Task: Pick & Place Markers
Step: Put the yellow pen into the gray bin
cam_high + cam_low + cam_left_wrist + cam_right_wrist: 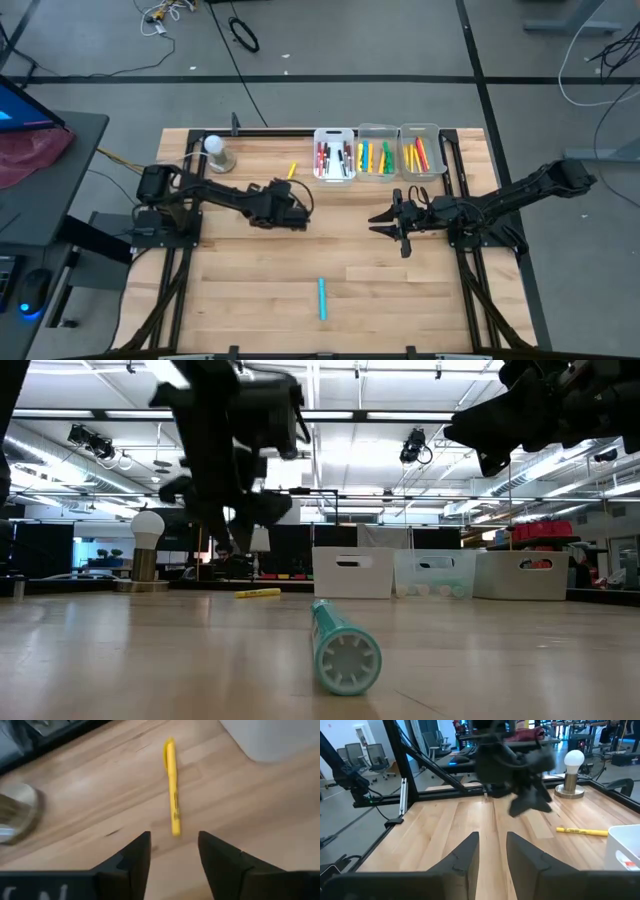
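Note:
A yellow marker lies flat on the wood near the far edge, also seen in the left wrist view and low view. A cyan marker lies flat near the near edge, its end facing the low camera. More markers sit in three small bins at the far edge. My left gripper hovers open above the table just short of the yellow marker's nearer end, touching nothing. My right gripper hangs open over the table's middle right.
A light bulb on a round base stands at the far left of the table, close to the yellow marker. The white bin and two clear bins line the far edge. Bare wood lies between the arms and around the cyan marker.

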Robot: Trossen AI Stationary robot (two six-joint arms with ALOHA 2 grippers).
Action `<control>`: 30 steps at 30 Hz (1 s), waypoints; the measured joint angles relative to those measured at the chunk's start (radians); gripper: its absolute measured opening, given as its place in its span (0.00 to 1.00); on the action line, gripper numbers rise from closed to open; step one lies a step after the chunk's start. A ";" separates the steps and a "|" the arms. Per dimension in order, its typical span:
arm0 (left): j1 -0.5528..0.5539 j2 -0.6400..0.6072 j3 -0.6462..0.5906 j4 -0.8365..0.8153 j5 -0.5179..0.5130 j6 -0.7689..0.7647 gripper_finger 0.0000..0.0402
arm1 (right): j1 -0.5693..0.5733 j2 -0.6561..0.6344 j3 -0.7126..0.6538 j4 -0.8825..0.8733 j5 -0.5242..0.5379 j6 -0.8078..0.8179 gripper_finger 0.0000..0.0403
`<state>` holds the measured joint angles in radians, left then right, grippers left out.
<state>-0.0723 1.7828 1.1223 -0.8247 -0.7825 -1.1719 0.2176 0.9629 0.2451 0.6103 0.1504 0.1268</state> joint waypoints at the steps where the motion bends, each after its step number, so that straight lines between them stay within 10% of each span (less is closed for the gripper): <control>1: 0.021 0.000 -0.020 0.048 0.001 0.005 0.44 | 0.000 0.000 0.000 0.000 0.000 0.000 0.24; 15: 0.267 0.001 -0.284 0.723 0.157 0.272 0.66 | 0.000 0.000 0.000 -0.001 0.008 -0.004 0.24; 30: 0.246 -0.004 -0.422 0.787 0.173 0.261 0.30 | -0.001 0.000 0.000 -0.002 0.057 0.000 0.24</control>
<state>0.1741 1.7789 0.7003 -0.0381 -0.6098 -0.9114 0.2169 0.9630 0.2451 0.6083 0.2070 0.1268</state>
